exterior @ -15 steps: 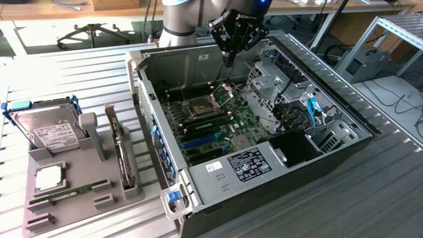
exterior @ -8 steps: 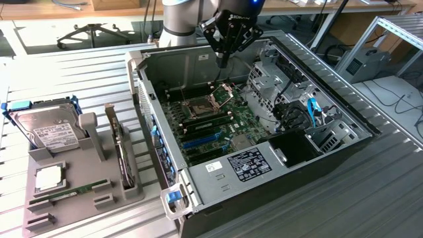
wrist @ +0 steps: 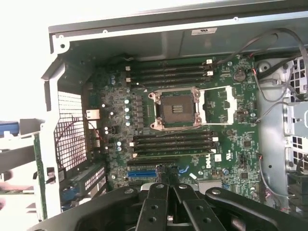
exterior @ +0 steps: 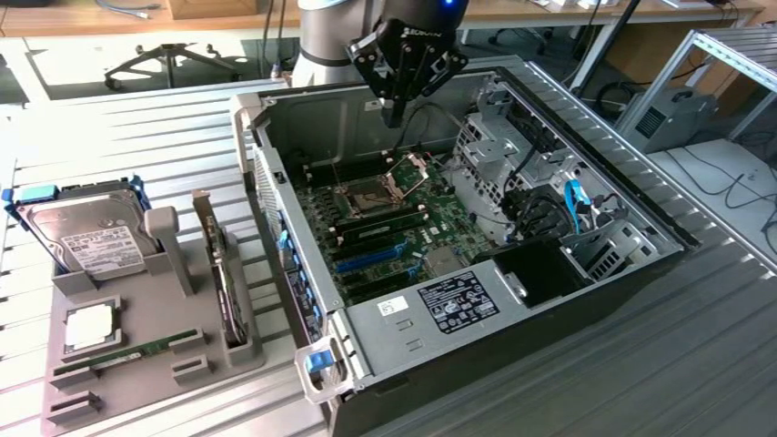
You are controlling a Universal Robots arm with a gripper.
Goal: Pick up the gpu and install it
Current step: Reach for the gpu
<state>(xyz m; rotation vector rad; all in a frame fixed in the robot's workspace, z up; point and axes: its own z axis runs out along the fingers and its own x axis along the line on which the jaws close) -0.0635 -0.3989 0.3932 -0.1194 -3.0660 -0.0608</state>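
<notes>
Ribbed grey table (exterior: 134, 127), two loads.
Open computer case (exterior: 388, 350) dead centre; grey parts tray (exterior: 152, 314) at eight o'clock, just beside it.

Ribbed grey tabletop (exterior: 134, 127) spreads wide here, catching bright light. Beyond the claw (exterior: 392, 116), toward the exterior view's left, a black office-chair base (exterior: 158, 62) sits on pale floor (exterior: 61, 68), with a wooden desk (exterior: 109, 18) behind it. Out to the claw's exterior-view right there's an aluminium frame rack (exterior: 729, 50), a grey box (exterior: 671, 116) and trailing black cables (exterior: 729, 187).
</notes>
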